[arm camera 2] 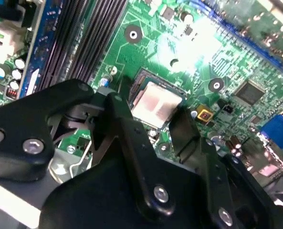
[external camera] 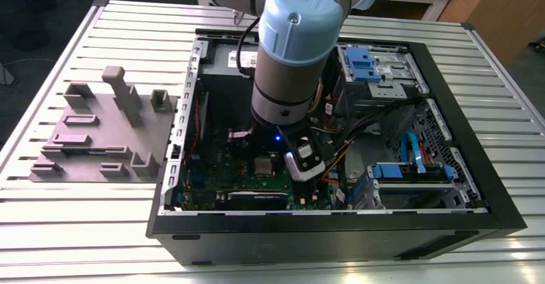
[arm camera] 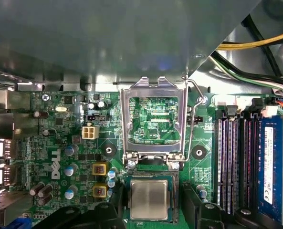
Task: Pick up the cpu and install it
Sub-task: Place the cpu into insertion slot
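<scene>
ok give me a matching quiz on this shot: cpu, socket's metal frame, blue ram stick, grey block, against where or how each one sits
1 cpu
2 metal frame
3 blue ram stick
4 grey block

A on the table, outside the case
B flipped open
C lying in the socket
D standing on edge on the motherboard

Pairs: 1-C, 2-B, 3-D, 4-A

Covered and cut off
In the second wrist view the pincer (arm camera 2: 150,107) hides the near edge of the cpu (arm camera 2: 156,102); the first wrist view's edge cuts off the pincer's fingers (arm camera: 193,210). In the exterior view the arm (external camera: 294,60) covers much of the circuit board (external camera: 209,169).
</scene>
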{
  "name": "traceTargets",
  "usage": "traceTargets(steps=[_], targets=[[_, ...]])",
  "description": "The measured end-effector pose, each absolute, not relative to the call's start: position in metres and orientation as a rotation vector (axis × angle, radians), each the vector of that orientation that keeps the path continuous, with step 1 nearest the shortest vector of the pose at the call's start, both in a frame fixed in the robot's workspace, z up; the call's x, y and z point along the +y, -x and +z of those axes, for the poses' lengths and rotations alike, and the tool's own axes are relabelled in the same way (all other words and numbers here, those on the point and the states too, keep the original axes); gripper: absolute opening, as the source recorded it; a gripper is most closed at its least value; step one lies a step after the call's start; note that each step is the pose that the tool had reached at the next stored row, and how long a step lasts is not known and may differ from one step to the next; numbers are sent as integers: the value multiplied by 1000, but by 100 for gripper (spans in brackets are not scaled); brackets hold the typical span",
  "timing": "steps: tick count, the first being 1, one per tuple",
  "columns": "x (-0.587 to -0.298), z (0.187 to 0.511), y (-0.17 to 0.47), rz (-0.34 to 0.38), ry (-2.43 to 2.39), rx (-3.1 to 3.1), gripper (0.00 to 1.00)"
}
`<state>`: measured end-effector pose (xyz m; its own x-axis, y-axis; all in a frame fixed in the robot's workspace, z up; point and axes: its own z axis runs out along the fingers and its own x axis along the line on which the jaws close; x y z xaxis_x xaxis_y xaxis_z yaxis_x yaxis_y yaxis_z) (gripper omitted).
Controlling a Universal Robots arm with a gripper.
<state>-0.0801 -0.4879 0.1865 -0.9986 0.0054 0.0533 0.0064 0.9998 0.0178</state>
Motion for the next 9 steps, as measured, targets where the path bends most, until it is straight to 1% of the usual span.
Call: traceTargets(steps=[9], targets=[[-488,189,80,-32,9,-3088,60]])
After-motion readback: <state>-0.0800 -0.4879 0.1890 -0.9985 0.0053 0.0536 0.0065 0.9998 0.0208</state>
